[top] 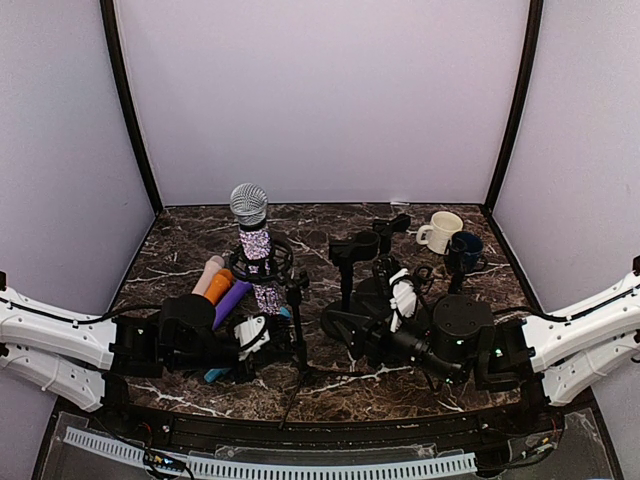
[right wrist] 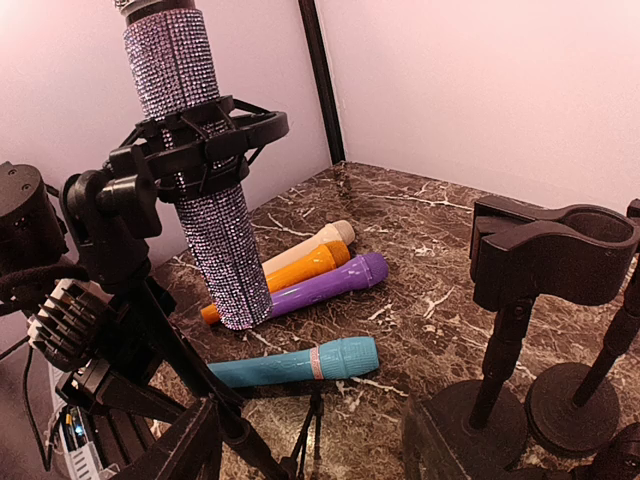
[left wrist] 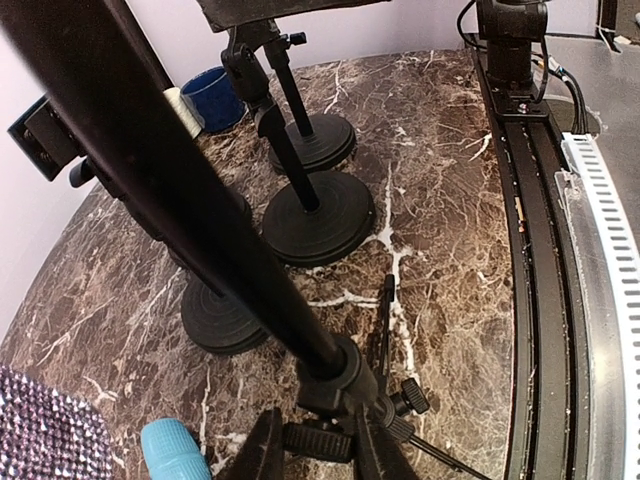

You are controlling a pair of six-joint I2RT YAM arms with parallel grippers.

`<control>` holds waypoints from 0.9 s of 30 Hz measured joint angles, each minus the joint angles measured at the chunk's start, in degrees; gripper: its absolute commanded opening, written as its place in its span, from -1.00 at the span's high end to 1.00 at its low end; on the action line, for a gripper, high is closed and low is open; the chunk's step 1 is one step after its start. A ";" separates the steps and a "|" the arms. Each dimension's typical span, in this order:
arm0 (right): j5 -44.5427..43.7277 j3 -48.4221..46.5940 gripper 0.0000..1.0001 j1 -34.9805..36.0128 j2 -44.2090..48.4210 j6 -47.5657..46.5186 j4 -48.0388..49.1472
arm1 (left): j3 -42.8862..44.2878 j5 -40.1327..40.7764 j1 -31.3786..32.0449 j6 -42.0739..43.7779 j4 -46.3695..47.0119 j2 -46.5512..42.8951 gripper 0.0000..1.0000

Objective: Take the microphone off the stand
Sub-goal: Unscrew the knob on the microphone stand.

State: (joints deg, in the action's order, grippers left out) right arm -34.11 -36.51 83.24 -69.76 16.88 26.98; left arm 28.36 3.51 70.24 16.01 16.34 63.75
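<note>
A sparkly rhinestone microphone (top: 256, 243) with a silver mesh head stands upright in a black shock mount (top: 270, 262) on a tripod stand (top: 297, 330). In the right wrist view the microphone (right wrist: 195, 160) sits in the mount (right wrist: 200, 140), upper left. My left gripper (top: 285, 338) is low at the stand's base. In the left wrist view its jaws (left wrist: 318, 450) close on a knurled knob at the foot of the stand's pole (left wrist: 200, 220). My right gripper (top: 355, 330) is open and empty (right wrist: 315, 455), low over the table, to the right of the stand and facing the microphone.
Beige (right wrist: 315, 243), orange (right wrist: 290, 272), purple (right wrist: 330, 283) and teal (right wrist: 300, 362) microphones lie on the marble behind and beside the stand. Empty round-base stands (top: 352, 250) with clips (right wrist: 550, 250) stand to the right. A white mug (top: 440, 231) and a blue mug (top: 465, 250) are at the back right.
</note>
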 measured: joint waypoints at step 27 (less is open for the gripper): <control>0.96 0.00 -0.22 0.00 0.00 0.59 0.00 | -4.24 -15.69 -6.49 -26.58 10.67 1.81 0.76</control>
State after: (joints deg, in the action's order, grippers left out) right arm -33.15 -36.51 83.24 -69.76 17.47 26.98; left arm 24.12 -12.19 63.75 -10.57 27.00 65.56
